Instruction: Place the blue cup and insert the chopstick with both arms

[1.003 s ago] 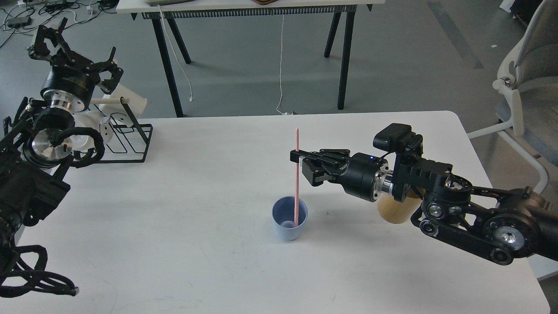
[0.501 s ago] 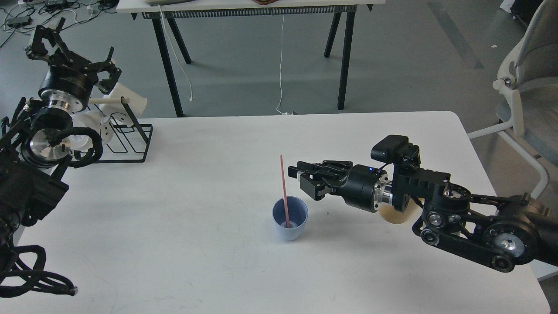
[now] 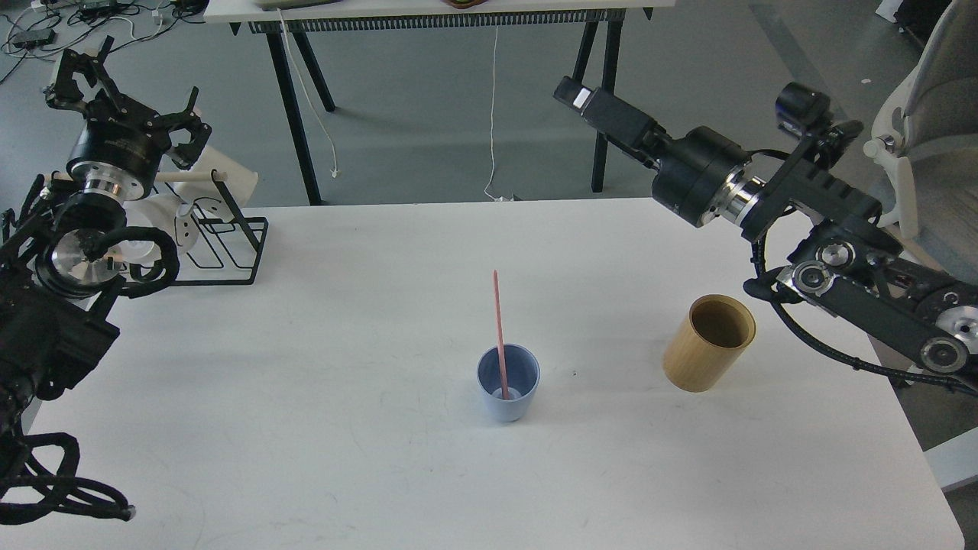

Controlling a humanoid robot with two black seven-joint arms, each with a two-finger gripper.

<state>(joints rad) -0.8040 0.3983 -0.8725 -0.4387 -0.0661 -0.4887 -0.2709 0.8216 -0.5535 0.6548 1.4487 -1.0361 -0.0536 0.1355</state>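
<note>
On the white desk (image 3: 306,397), the blue cup (image 3: 508,392) stands upright near centre, with one pink chopstick (image 3: 499,328) resting inside it and leaning toward 12 o'clock. A wooden cup (image 3: 708,343) stands at 3 o'clock from it, well apart. Our right gripper (image 3: 574,93) is raised past the far edge, seen side-on; we cannot tell its fingers' state. Our left gripper (image 3: 122,92) hangs above the black wire rack (image 3: 221,248), fingers apart, empty.
</note>
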